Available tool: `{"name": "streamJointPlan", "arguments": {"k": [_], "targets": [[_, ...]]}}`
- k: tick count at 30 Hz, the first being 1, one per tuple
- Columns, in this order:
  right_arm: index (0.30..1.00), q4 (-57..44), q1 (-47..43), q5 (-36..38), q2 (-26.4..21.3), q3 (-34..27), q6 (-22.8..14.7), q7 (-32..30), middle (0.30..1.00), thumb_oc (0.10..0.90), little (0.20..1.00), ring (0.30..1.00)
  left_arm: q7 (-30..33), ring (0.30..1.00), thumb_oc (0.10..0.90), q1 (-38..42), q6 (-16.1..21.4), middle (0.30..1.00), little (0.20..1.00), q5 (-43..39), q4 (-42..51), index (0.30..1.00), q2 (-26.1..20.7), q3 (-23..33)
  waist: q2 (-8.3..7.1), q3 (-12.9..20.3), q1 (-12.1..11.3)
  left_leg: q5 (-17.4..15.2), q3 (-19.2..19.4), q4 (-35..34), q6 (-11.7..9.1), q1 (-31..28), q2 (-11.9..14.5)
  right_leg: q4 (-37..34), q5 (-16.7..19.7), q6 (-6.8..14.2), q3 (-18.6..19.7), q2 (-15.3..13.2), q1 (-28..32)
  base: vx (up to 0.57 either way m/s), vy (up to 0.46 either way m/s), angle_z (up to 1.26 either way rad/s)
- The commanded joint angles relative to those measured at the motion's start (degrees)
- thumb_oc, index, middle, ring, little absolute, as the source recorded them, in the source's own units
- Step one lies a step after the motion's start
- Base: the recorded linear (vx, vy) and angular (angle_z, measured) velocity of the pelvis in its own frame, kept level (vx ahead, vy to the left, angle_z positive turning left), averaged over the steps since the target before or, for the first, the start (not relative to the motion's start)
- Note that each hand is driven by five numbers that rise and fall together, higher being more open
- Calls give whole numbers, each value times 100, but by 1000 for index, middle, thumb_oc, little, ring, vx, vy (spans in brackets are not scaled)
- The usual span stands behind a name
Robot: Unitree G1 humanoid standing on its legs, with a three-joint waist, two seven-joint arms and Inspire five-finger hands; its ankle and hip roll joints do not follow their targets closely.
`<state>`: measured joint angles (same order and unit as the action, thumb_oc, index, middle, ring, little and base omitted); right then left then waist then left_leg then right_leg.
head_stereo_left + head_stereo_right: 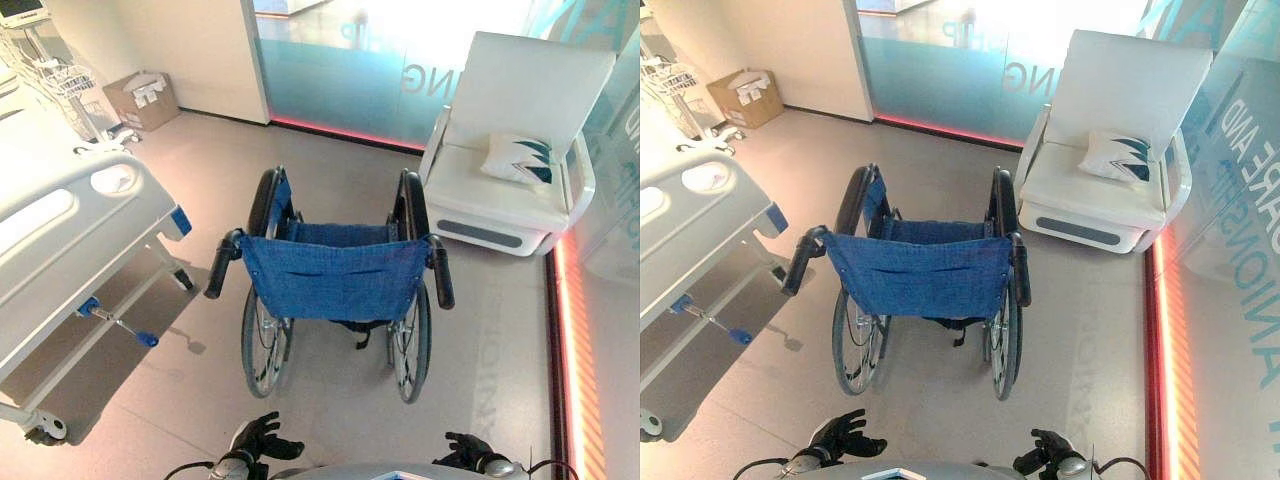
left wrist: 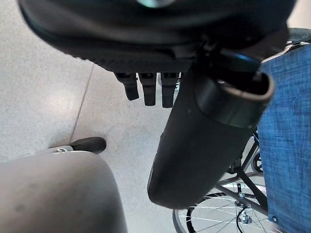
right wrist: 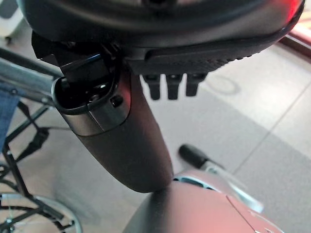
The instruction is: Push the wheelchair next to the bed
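Note:
A wheelchair [image 1: 335, 280] with a blue fabric back stands in the middle of the floor, its back towards me. Its black push handles [image 1: 222, 265] stick out on either side. The white bed [image 1: 70, 230] lies along the left, about a wheel's width from the chair. My left hand [image 1: 262, 437] and right hand [image 1: 465, 450] hang low at the near edge, well behind the handles, touching nothing. Both have relaxed, spread fingers. The left wrist view has the chair's blue back [image 2: 286, 145] past the thumb [image 2: 199, 145]. A wheel [image 3: 29, 213] appears in the right wrist view.
A white armchair [image 1: 515, 150] with a patterned cushion [image 1: 520, 158] stands at the back right. A frosted glass wall [image 1: 350, 70] closes the back. A cardboard box [image 1: 142, 98] and a wire cart [image 1: 60, 80] stand at the back left. A red light strip [image 1: 572, 350] runs along the right.

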<state>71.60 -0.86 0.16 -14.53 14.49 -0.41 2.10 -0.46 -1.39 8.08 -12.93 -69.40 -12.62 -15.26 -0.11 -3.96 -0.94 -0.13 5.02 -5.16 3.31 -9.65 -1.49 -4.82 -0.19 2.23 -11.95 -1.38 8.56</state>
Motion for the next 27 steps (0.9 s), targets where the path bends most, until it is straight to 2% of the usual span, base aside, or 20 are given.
{"name": "streamJointPlan", "arguments": {"k": [1, 11, 18, 27], "targets": [[900, 114, -288, -135, 194, 209, -141, 201, 900, 800, 900, 900, -60, 900, 800, 478, 164, 900, 900, -188, -120, 900, 101, 29, -27, -89, 2, -69, 177, 53, -80, 84, -224, 456, 45, 128, -7, -7, -167, 0, 0, 0], [900, 114, -290, -39, 204, 171, -125, 180, 900, 800, 900, 900, 18, 900, 800, 440, 189, 900, 900, -359, -137, 900, 136, 184, -34, -93, -35, -76, 191, 63, -82, 61, -218, 432, 48, 132, -77, -21, -129, 0, -1, 0], [900, 136, -290, 205, 185, 52, -130, 45, 900, 800, 900, 900, 272, 900, 800, 417, -32, 900, 900, -415, -182, 900, 110, 278, -27, -103, -31, -75, 179, 63, -80, 31, -222, 423, 44, 126, -85, -11, -95, 0, 0, 0], [900, 215, -274, 669, -63, -391, -126, -216, 900, 800, 900, 900, 673, 900, 800, 355, -117, 900, 900, -603, -317, 900, -193, 700, -31, -142, -6, -80, 185, 93, -80, 27, -207, 460, 23, 108, -23, 17, -116, 0, 0, 0]]}}
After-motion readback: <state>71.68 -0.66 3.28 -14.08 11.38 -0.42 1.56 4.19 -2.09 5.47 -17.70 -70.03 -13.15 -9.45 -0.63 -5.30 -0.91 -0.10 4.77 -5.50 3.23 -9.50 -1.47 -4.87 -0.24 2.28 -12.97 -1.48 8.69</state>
